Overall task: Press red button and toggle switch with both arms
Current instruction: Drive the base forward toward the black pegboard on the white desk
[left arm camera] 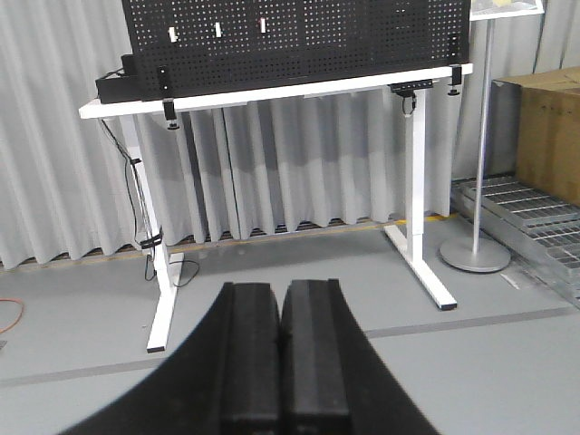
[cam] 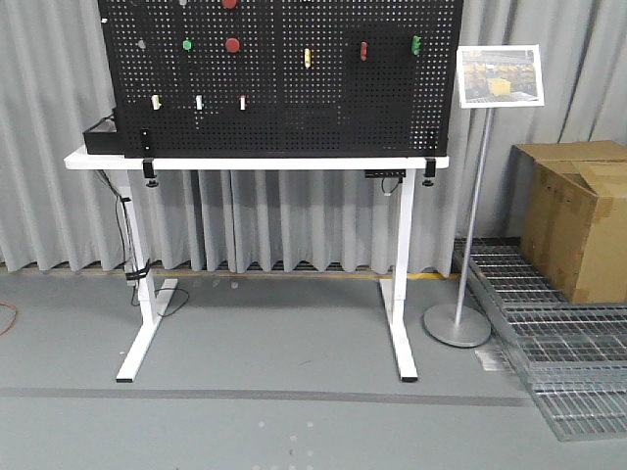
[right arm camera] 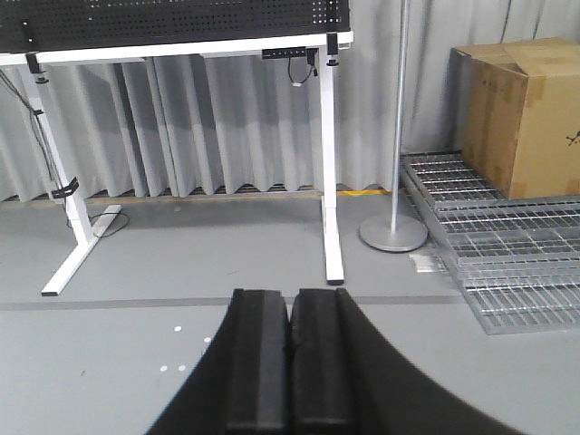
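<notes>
A black pegboard (cam: 284,108) stands on a white table (cam: 255,163) some way ahead. A round red button (cam: 232,44) sits on its upper left, beside a smaller green one (cam: 187,44). Below them is a row of small toggle switches (cam: 199,101). Yellow (cam: 307,58), red (cam: 363,50) and green (cam: 416,43) handles are mounted further right. The front view shows neither gripper. My left gripper (left arm camera: 283,292) is shut and empty, low above the floor, with the toggle switches (left arm camera: 217,29) far ahead. My right gripper (right arm camera: 290,297) is shut and empty too; the button is out of its view.
A sign stand (cam: 457,325) with a round base is right of the table. A cardboard box (cam: 576,220) sits on metal floor grating (cam: 558,362) at the far right. A black box (cam: 100,135) lies on the table's left end, cables (cam: 132,264) hang by the left leg.
</notes>
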Tool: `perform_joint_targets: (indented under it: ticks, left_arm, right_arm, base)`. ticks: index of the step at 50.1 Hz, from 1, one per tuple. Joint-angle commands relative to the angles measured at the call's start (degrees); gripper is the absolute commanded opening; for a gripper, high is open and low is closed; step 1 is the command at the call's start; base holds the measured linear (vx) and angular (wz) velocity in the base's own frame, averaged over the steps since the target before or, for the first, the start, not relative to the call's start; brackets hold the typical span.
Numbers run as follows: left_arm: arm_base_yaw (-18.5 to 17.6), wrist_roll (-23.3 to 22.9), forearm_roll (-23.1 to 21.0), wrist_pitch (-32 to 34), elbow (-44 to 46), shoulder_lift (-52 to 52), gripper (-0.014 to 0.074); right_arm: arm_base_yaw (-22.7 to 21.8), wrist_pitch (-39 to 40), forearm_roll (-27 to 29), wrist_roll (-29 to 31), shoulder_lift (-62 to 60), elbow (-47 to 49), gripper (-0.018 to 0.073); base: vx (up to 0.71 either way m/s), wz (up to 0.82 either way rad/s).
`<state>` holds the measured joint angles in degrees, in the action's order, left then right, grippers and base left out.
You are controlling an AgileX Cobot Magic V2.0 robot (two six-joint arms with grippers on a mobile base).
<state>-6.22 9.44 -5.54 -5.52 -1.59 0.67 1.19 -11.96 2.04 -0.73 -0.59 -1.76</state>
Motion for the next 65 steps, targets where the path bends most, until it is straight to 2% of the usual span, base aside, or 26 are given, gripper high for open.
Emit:
perform_joint_targets:
  ticks: [1, 24, 65]
  left_arm:
    - [-0.1, -0.5, -0.2, 4.9, -2.0, 0.8, 0.0001]
    - [-0.1, -0.5, -0.2, 4.9, -2.0, 0.8, 0.0001]
    - [-0.1, -0.5, -0.2, 4.9, -2.0, 0.8, 0.0001]
  right_arm:
    - [-0.2, 4.9, -0.2, 0.1, -1.0, -0.7, 0.0]
    - [-0.2, 4.9, -0.2, 0.1, -1.0, -0.7, 0.0]
    - [-0.2, 4.9, -0.2, 0.1, -1.0, -0.7, 0.0]
  base:
    - [0.2, 0.0]
    - [0.29, 0.1]
    - [0.45, -0.04]
